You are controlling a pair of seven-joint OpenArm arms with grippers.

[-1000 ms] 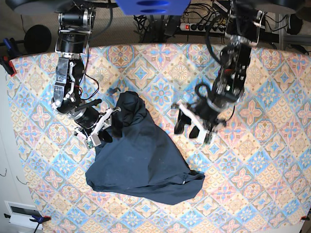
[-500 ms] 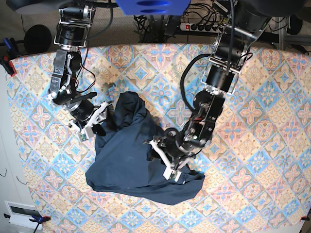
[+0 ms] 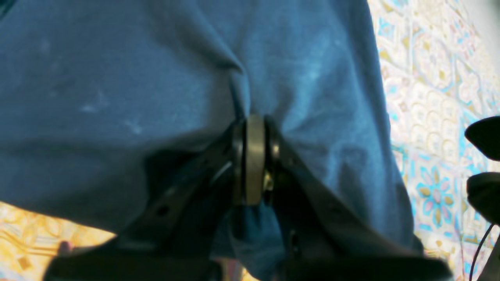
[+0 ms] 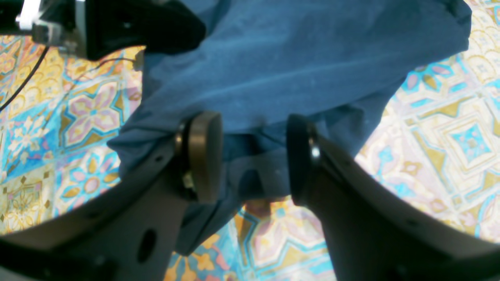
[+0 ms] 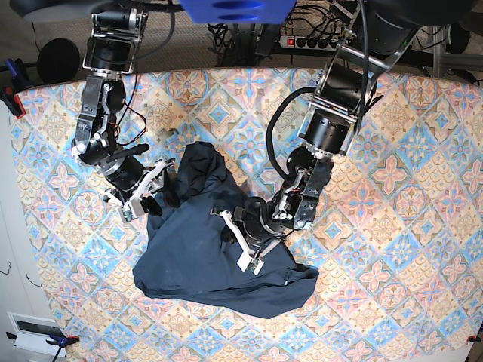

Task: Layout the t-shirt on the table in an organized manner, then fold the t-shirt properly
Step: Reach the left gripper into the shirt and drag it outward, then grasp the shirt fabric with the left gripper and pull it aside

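The t-shirt (image 5: 215, 241) lies crumpled in the middle of the tabletop (image 5: 392, 226). We judge it light, soft and limp, so it will sag and drag; it is better to take it at a hem or shoulder edge than in the middle. Our left hand (image 3: 254, 156) reaches low from the far side, its pads pressed together on a fold of the fabric. Our right hand (image 4: 250, 156) bends down at the shirt's other edge, its fingers (image 4: 203, 156) apart over the cloth, holding nothing.
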